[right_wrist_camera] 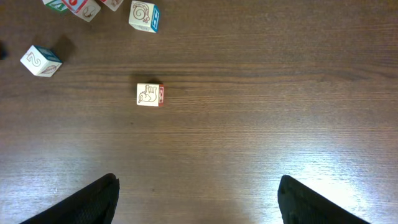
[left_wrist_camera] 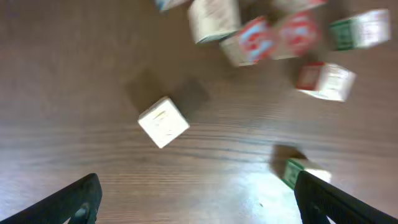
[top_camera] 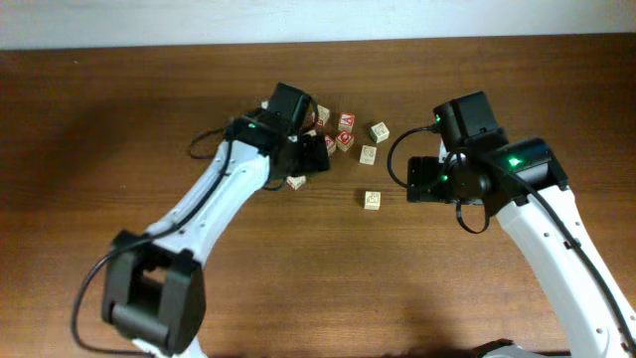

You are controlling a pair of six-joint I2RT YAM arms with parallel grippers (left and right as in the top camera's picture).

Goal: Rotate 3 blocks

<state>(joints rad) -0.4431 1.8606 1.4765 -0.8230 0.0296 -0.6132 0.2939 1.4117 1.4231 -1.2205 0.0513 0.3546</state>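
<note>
Several small pale wooden alphabet cubes [top_camera: 345, 139] lie clustered on the brown wooden tabletop [top_camera: 119, 119], just beside the left hand [left_wrist_camera: 198, 186]; one lone cube [right_wrist_camera: 149, 94] sits apart, left of the right hand [right_wrist_camera: 199, 186]. Both hands stand wide, holding nothing.

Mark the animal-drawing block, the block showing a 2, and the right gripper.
Animal block [right_wrist_camera: 148, 94]: right wrist view, on its top face.
Block showing a 2 [right_wrist_camera: 38, 60]: right wrist view, on its top face.
Right gripper [right_wrist_camera: 198, 183]: right wrist view, midway between its fingertips.
</note>
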